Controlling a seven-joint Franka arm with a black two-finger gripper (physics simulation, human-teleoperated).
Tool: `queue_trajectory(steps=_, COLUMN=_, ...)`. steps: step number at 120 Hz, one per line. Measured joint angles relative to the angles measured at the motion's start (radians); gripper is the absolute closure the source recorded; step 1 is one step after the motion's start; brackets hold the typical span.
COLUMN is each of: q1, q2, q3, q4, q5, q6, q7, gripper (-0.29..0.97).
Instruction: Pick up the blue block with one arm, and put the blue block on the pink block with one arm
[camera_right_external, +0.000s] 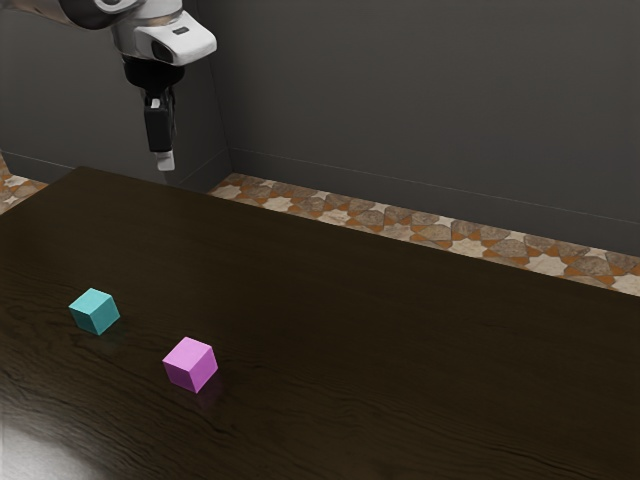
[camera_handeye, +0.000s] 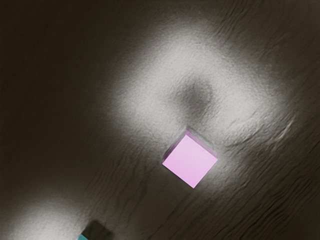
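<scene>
Dark wood tabletop (camera_right_external: 420, 330). Claw (camera_right_external: 164, 160) hangs high at upper left of the exterior view; spread or pressed together, can't tell. Blue block (camera_right_external: 95, 310) sits lower left, pink block (camera_right_external: 190, 363) near it, not touching. Risk: an off-centre descent nudges blue or clips pink.

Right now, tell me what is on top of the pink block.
Nothing: the pink block has a bare top face. The blue block rests apart on the table. The pink block's underside is hidden.
</scene>
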Motion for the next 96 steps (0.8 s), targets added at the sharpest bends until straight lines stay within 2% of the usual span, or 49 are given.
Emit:
queue_trajectory(steps=39, q1=0.044, q2=0.003, q3=0.004, q4=0.006, q5=-0.041, q6=-0.001, q7=0.003, gripper=0.00)
queue_trajectory(steps=52, q1=0.081, q2=-0.028, q3=-0.030, q4=0.181, q5=-0.035, q6=-0.047, q7=0.004, gripper=0.00)
queue_trajectory(steps=70, q1=-0.009, q2=-0.028, q3=-0.056, q4=0.209, q5=-0.029, q6=-0.088, q7=0.009, gripper=0.00)
queue_trajectory(steps=78, q1=-0.001, q2=-0.031, q3=-0.056, q4=0.196, q5=-0.028, q6=-0.100, q7=0.018, gripper=0.00)
queue_trajectory(steps=83, q1=0.039, q2=-0.067, q3=-0.068, q4=0.141, q5=-0.022, q6=-0.105, q7=0.026, gripper=0.00)
queue_trajectory(steps=88, q1=0.140, q2=-0.124, q3=-0.123, q4=0.058, q5=-0.024, q6=-0.100, q7=0.040, gripper=0.00)
queue_trajectory(steps=96, q1=0.461, q2=-0.285, q3=-0.301, q4=-0.131, q5=-0.108, q6=-0.058, q7=0.084, gripper=0.00)
